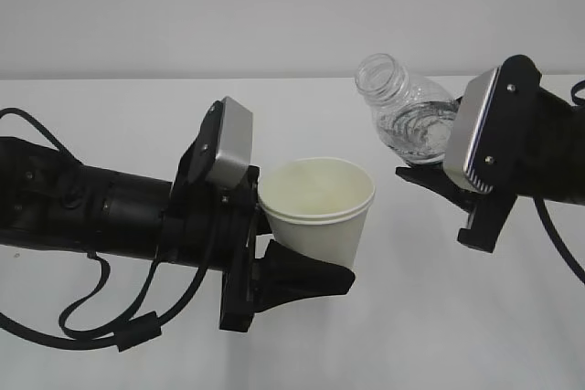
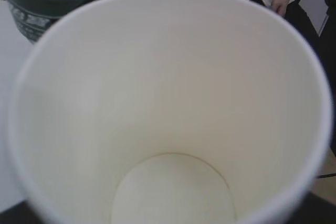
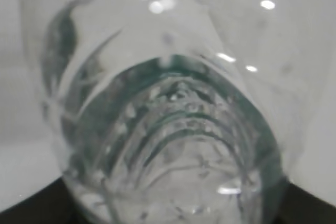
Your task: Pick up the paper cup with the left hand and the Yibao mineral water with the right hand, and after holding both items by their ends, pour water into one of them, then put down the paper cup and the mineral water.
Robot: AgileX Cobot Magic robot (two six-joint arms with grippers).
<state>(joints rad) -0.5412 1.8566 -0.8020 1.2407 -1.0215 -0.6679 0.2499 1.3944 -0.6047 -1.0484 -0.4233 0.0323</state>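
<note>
The black cable-looped left hand (image 1: 274, 253) is clenched around the small white tapered paper cup (image 1: 320, 209), held upright and lifted off the white table (image 1: 411, 317). The black angular right hand (image 1: 439, 184) grasps the clear ribbed Yibao mineral water bottle (image 1: 407, 116) by its base, tilted, mouth above and right of the cup. To pour well, I judge the neck should come over the cup's rim, then tip slowly while the cup stays level.
</note>
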